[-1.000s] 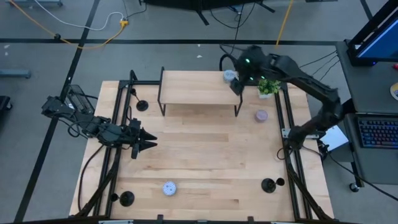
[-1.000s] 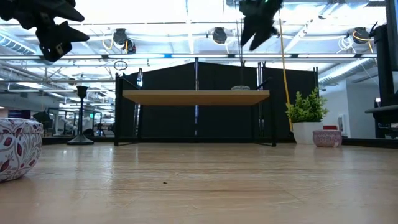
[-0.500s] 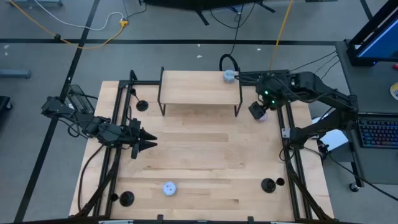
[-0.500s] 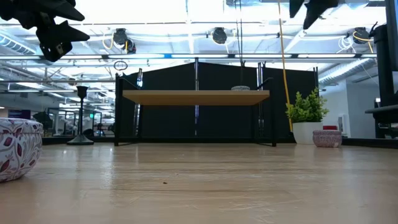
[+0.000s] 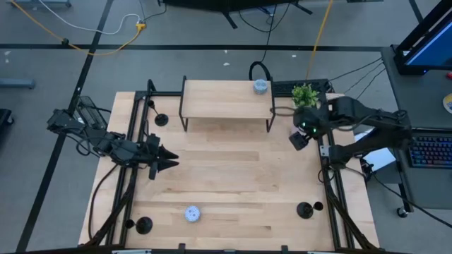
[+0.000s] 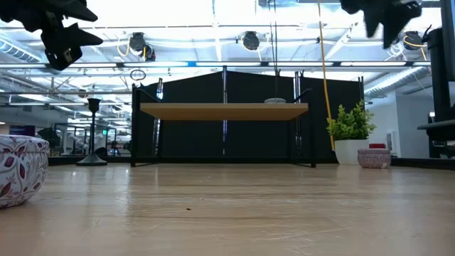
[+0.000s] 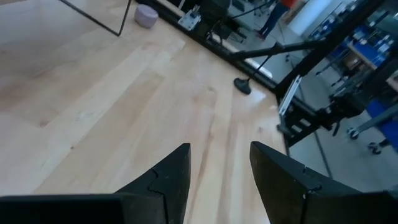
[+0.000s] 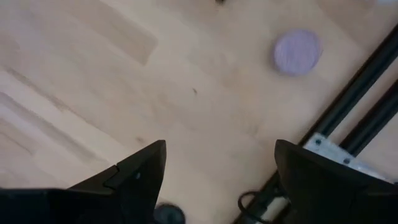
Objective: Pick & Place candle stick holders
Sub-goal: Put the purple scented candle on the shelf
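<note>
Three matte-black candle stick holders stand on their disc bases on the table: one at the far left (image 5: 162,120), one at the near left (image 5: 143,226), one at the near right (image 5: 305,210). The near right holder also shows in the left wrist view (image 7: 242,85), the far left one in the low view (image 6: 93,135). My left gripper (image 5: 168,161) hovers open over the table's left side (image 7: 217,149). My right gripper (image 5: 296,141) is open and empty, high above the table's right side near a lavender puck (image 8: 297,51).
A low wooden shelf (image 5: 226,100) stands at the far middle with a blue puck (image 5: 260,86) on its right end. A potted plant (image 5: 305,94) stands at the far right. A white patterned puck (image 5: 192,213) lies near the front. Black frame rails (image 5: 326,152) run along both sides.
My right gripper has swung from above the shelf's right end toward the table's right edge and then toward the near edge. The plant, partly covered before, now shows. The blue puck stays on the shelf.
</note>
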Controlling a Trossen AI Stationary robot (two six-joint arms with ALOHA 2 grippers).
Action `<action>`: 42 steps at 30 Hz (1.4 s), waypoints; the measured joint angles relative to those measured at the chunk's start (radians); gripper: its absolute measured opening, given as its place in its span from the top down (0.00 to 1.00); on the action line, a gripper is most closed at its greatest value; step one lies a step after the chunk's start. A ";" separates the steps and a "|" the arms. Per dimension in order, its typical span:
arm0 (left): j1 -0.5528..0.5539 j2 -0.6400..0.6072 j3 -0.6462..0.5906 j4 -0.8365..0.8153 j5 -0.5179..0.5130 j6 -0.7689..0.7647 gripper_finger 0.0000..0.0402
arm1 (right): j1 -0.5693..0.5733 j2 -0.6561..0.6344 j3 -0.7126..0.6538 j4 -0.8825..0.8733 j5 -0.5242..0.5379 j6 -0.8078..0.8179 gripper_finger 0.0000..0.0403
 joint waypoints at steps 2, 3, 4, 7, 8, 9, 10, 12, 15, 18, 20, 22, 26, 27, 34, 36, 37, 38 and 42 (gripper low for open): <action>0.000 0.000 0.000 0.023 0.000 -0.005 0.58 | 0.013 -0.027 -0.068 0.021 0.005 0.015 0.28; 0.000 0.000 0.000 0.034 0.000 -0.001 0.58 | 0.015 -0.042 -0.102 0.034 0.008 0.020 0.28; 0.000 0.000 0.000 0.044 0.000 0.007 0.58 | 0.015 -0.056 -0.138 0.053 0.010 0.027 0.28; 0.000 0.000 0.000 0.059 0.000 0.039 0.58 | 0.012 -0.091 -0.234 0.115 0.003 0.054 0.28; 0.000 0.000 0.000 0.059 0.000 0.047 0.58 | 0.010 -0.100 -0.263 0.139 0.001 0.064 0.28; 0.000 0.000 0.000 0.059 0.000 0.054 0.58 | 0.009 -0.109 -0.291 0.161 0.000 0.073 0.28; 0.000 0.000 0.000 0.059 0.000 0.060 0.58 | 0.008 -0.114 -0.318 0.183 -0.012 0.075 0.28; 0.000 0.000 0.000 0.059 -0.001 0.068 0.58 | 0.006 -0.120 -0.373 0.223 -0.035 0.072 0.28; 0.000 0.000 0.000 0.059 -0.001 0.071 0.58 | -0.009 -0.121 -0.443 0.281 -0.053 0.052 0.28; 0.000 0.000 0.000 0.059 0.000 0.071 0.58 | -0.042 -0.120 -0.501 0.342 -0.052 0.018 0.28; 0.000 0.000 0.000 0.058 -0.001 0.071 0.58 | -0.082 -0.119 -0.526 0.365 -0.052 0.019 0.28; 0.000 0.000 0.000 0.058 -0.001 0.071 0.58 | -0.129 -0.119 -0.538 0.366 -0.052 0.041 0.28; 0.000 0.000 0.000 0.056 -0.001 0.072 0.58 | -0.218 -0.119 -0.551 0.358 -0.044 -0.001 0.28; 0.000 0.000 0.000 0.055 -0.001 0.072 0.58 | -0.238 -0.119 -0.551 0.360 -0.044 -0.024 0.28; 0.000 0.000 0.000 0.054 0.000 0.072 0.58 | -0.341 -0.119 -0.551 0.383 -0.044 -0.063 0.28; 0.000 0.000 0.000 0.054 0.000 0.072 0.58 | -0.367 -0.119 -0.551 0.391 -0.044 -0.069 0.28; 0.000 0.000 0.000 0.054 0.000 0.072 0.58 | -0.378 -0.119 -0.551 0.395 -0.044 -0.080 0.28; 0.000 0.000 0.000 0.054 0.000 0.072 0.58 | -0.388 -0.119 -0.551 0.398 -0.044 -0.094 0.28; 0.000 0.000 0.000 0.054 0.000 0.072 0.58 | -0.423 -0.119 -0.551 0.430 -0.044 -0.137 0.27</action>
